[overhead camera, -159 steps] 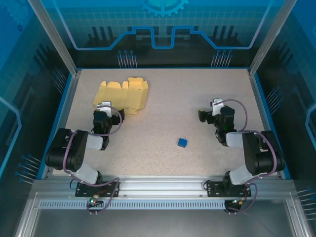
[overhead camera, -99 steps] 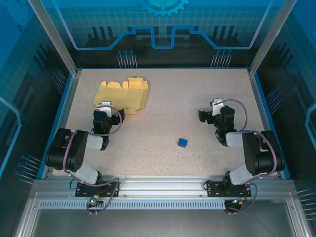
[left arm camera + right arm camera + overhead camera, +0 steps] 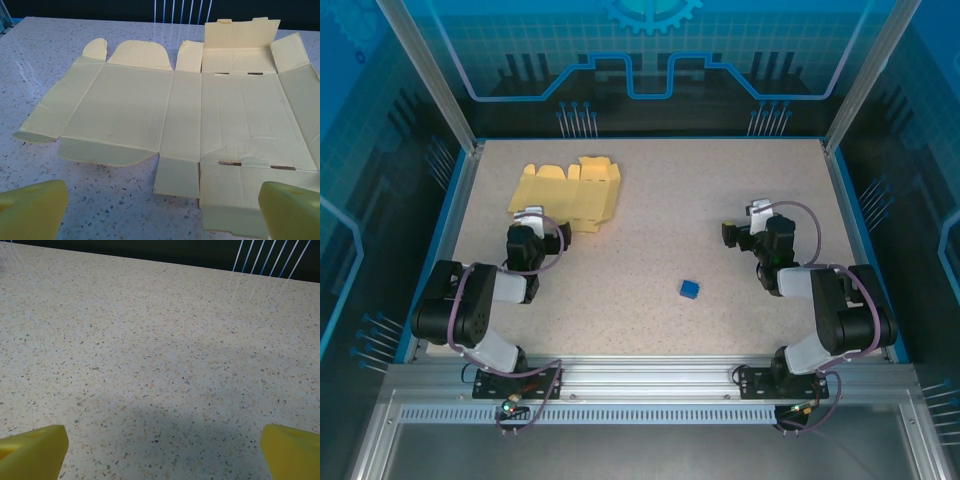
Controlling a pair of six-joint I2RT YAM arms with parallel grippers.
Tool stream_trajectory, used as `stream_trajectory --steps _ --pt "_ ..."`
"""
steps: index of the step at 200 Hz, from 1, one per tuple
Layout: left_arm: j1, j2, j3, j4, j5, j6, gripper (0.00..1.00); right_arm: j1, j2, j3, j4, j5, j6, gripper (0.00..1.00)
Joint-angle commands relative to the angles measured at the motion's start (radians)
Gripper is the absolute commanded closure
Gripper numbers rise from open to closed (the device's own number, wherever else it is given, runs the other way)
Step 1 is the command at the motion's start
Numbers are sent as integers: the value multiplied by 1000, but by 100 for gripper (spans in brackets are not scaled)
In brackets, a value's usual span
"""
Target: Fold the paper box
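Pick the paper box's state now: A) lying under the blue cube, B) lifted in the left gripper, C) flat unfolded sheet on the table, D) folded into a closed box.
C: the paper box lies flat on the table with its flaps spread out, just ahead of the open left gripper, which holds nothing.
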State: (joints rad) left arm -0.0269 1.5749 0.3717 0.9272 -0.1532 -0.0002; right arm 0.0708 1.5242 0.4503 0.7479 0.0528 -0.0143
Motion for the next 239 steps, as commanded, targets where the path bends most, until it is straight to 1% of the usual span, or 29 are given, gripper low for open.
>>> stream_trajectory --steps 1,69,85,97,112,125,133,145,163,175,188,201,209,224,239 --pt "14 -24 8 -3 29 -7 1 -14 -21 -12 -7 12 13 0" --pt "13 -29 10 -10 15 -11 1 -13 -21 -13 -5 12 14 0" --pt "17 -79 26 -85 -46 -38 1 -14 -22 -10 -7 11 14 0" --pt "25 -127 35 -151 -85 -62 1 -13 -40 15 -65 24 17 0" --pt "27 -200 51 -238 -151 -87 1 -12 -87 81 -216 88 45 0" --pt "27 -267 82 -349 -204 -122 1 -13 -134 108 -292 120 57 0" --pt "27 -298 104 -413 -214 -149 1 -14 -171 123 -347 141 77 0" --pt "27 -332 138 -490 -183 -171 1 -15 -230 155 -439 155 118 0" --pt "27 -347 206 -604 -122 -228 1 -13 -319 206 -583 131 193 0" --pt "27 -340 262 -696 -66 -273 1 -5 -366 224 -629 106 238 0" --pt "27 -326 313 -780 -6 -318 1 18 -403 228 -641 97 272 0" --pt "24 -316 333 -810 71 -350 1 71 -413 248 -668 113 291 0" --pt "17 -311 335 -811 118 -351 2 123 -396 275 -698 136 293 1" --pt "-20 -290 345 -820 148 -352 4 220 -339 328 -745 168 291 1" --pt "-66 -232 392 -860 167 -333 5 300 -267 377 -767 172 290 1"
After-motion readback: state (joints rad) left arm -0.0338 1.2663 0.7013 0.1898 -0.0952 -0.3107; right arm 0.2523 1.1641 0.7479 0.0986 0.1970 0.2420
